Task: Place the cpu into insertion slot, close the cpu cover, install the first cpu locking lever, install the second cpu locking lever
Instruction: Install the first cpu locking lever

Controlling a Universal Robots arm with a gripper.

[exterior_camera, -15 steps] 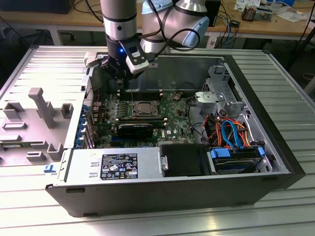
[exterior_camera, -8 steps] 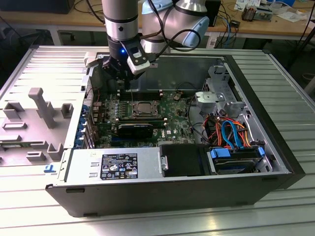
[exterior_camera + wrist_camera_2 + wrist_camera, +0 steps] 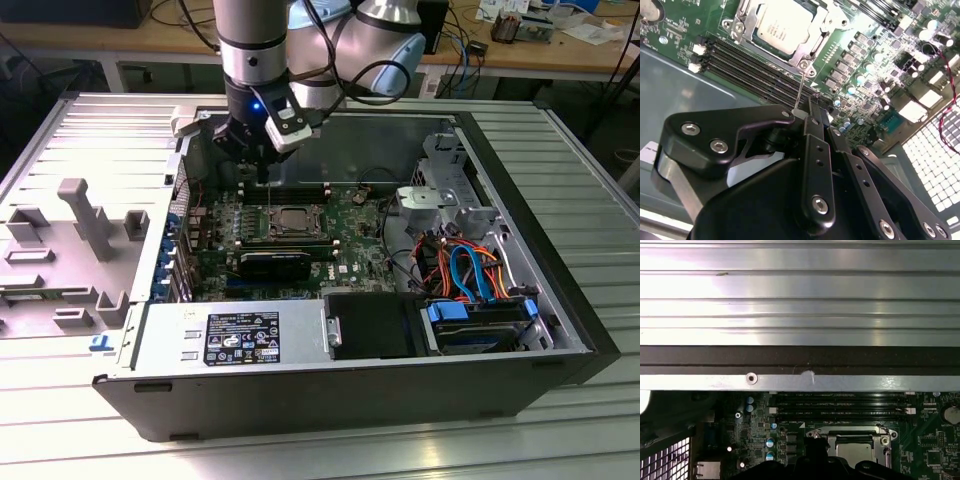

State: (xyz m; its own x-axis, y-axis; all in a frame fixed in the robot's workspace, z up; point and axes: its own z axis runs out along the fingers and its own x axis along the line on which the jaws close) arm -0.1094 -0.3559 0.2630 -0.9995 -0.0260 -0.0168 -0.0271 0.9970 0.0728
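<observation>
— The black two-fingered gripper (image 3: 815, 112) has its jaws nearly together at the tip of the thin steel locking lever (image 3: 800, 85). They don't pinch it.

— The small silver-grey square cpu (image 3: 781, 25) sits in the dark metal-rimmed insertion slot (image 3: 805, 62), under the silvery windowed cpu cover (image 3: 817, 40). Best swing the lever down steadily, without bending it.

— The count: one cpu, one cover, one raised lever, two banks of long black memory slots (image 3: 755, 70).

Robotics or electronics lab, open black metal desktop computer case (image 3: 350, 390) with exposed green circuit board (image 3: 352, 218), lying on ribbed silver aluminium table (image 3: 590, 230), grey robot arm (image 3: 255, 50) above, long wooden workbench (image 3: 130, 40) behind with loose cables (image 3: 465, 45), grey plastic fixture blocks (image 3: 85, 215) alongside
</observation>
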